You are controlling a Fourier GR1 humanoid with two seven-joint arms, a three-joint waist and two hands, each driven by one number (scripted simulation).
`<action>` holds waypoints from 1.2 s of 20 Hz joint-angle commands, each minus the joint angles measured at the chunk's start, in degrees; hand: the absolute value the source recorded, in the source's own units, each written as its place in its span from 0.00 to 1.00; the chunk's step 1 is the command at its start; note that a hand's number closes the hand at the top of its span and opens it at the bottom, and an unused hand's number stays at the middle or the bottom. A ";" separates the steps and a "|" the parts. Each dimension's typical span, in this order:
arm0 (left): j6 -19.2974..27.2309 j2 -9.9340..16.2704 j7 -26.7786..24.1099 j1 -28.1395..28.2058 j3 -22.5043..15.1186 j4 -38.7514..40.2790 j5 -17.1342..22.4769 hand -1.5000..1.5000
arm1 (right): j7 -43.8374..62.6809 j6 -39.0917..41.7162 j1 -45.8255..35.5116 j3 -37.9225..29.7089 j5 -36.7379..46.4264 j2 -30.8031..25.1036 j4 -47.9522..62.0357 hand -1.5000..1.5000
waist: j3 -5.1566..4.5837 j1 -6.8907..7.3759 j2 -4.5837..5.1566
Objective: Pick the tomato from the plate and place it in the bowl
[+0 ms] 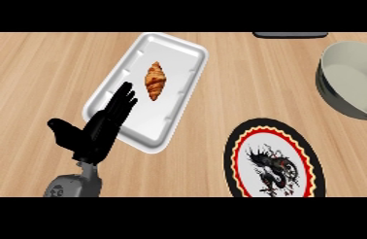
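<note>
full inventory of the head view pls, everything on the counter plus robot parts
tray: 1, white, rectangular, upper left of centre on the counter
croissant: 1, golden brown, lying in the tray
plate: 1, black rim with red and yellow ring, white centre with dark dragon figure, lower right; no tomato visible on it
bowl: 1, grey-green, right edge, partly cut off
dark flat object: 1, top edge, mostly out of view
counter: 1, light wood
left hand: 1, black, fingers straight, over the tray's lower left corner
right hand: not in view

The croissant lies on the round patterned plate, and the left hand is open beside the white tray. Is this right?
Not quite. The head view shows the croissant lying on the white tray, not on the round patterned plate. The left hand is indeed open beside the tray.
</note>
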 commanded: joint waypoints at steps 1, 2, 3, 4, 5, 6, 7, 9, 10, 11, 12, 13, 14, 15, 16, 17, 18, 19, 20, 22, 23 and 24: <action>0.10 -0.40 0.26 0.02 -0.76 -0.76 -0.79 0.50 | 8.34 2.72 -8.80 0.53 -3.00 -1.63 1.55 1.00 | 0.02 0.85 0.17; -1.29 -0.04 -0.95 -0.67 0.27 1.65 0.20 0.50 | 6.50 2.31 -10.02 0.89 -1.63 -1.14 3.97 1.00 | 0.03 0.75 0.19; -2.65 1.19 -1.48 2.19 0.64 -2.07 1.33 0.50 | 12.18 4.67 -12.20 -0.57 -5.40 -3.92 3.33 1.00 | 0.00 1.00 0.15; -1.56 0.79 0.96 0.59 0.41 -1.00 0.77 0.50 | 8.20 2.90 -15.50 0.92 -3.13 -5.40 9.64 1.00 | 0.03 1.18 0.24; 0.42 -1.38 -0.17 0.86 -1.70 -0.78 -1.47 0.50 | 5.98 0.50 -16.26 2.88 0.53 -4.43 13.12 1.00 | 0.05 1.27 0.29; -2.39 1.36 1.60 -1.60 1.72 -0.06 2.00 0.50 | 10.56 0.72 -20.27 5.68 -0.42 -5.93 13.23 1.00 | 0.03 1.49 0.34; -2.49 0.12 -3.36 2.10 -0.95 1.66 -1.08 0.50 | 7.57 0.70 -20.75 5.31 1.12 -6.37 16.79 1.00 | 0.04 1.33 0.32; -3.37 1.52 0.88 0.26 0.75 -1.09 1.64 0.50 | 6.61 -2.10 -24.60 9.79 2.82 -4.67 22.20 1.00 | 0.05 1.76 0.37; -2.36 1.30 1.76 -2.51 2.00 0.58 1.78 0.50 | 7.34 -2.81 -26.41 11.34 3.77 -4.15 23.68 1.00 | 0.05 1.57 0.38; -2.03 -0.18 -0.56 0.16 -0.34 0.47 0.06 0.50 | 6.52 -3.40 -29.94 13.64 4.76 -5.18 27.58 1.00 | 0.05 1.96 0.44; 0.30 -1.77 -0.61 0.23 -2.13 0.15 -2.45 0.50 | -0.65 -5.40 -27.07 11.95 6.70 -3.42 31.78 1.00 | 0.10 1.60 0.41; -1.15 -1.01 -0.67 -2.77 0.18 3.36 -0.42 0.50 | -1.12 -5.21 -29.51 13.24 7.68 -4.29 33.87 1.00 | 0.07 1.30 0.38; -3.19 1.73 -0.08 -0.02 1.48 -0.72 0.95 0.50 | -1.57 -5.52 -30.70 12.28 7.73 -4.59 36.45 1.00 | 0.07 1.43 0.31; -1.60 -0.89 -2.75 0.24 0.08 2.69 -0.73 0.50 | -1.63 -5.77 -34.23 14.42 8.43 -5.05 38.71 1.00 | 0.06 1.44 0.35; -0.71 -1.49 -4.10 -0.67 -0.71 4.08 -2.59 0.50 | -2.51 -8.94 -35.94 16.98 11.71 -3.91 41.46 1.00 | 0.06 1.70 0.46; -1.83 -0.11 1.54 -2.98 0.58 1.17 0.48 0.50 | -4.86 -10.18 -38.85 18.49 13.41 -4.74 46.52 1.00 | 0.09 2.41 0.59; -3.68 0.82 -1.91 -2.20 1.09 3.80 0.39 0.50 | -2.52 -12.64 -41.26 21.97 16.26 -2.52 47.52 1.00 | 0.07 2.85 0.75; -2.17 -0.06 2.37 -0.59 -0.20 -1.80 0.91 0.50 | -8.68 -14.04 -40.08 20.69 17.55 -3.46 53.17 1.00 | 0.13 2.80 0.61; -1.27 -1.75 -1.25 -2.06 -1.19 2.74 -1.35 0.50 | -9.88 -16.06 -43.17 21.96 19.64 -3.67 56.81 1.00 | 0.12 2.91 0.83; -1.59 -1.67 -2.60 1.03 -2.49 1.21 -2.43 0.50 | -10.11 -20.00 -45.79 24.03 23.98 -2.73 61.96 1.00 | 0.12 3.29 0.82; -2.82 -0.17 -1.59 1.02 -0.96 0.02 -0.69 0.50 | -14.07 -22.92 -45.83 24.09 24.66 -1.38 66.15 1.00 | 0.15 3.30 0.83; -1.59 -0.97 0.71 -0.75 -1.32 -0.50 -0.92 0.50 | -11.97 -22.62 -50.28 25.87 25.92 -0.55 68.89 1.00 | 0.12 3.00 0.71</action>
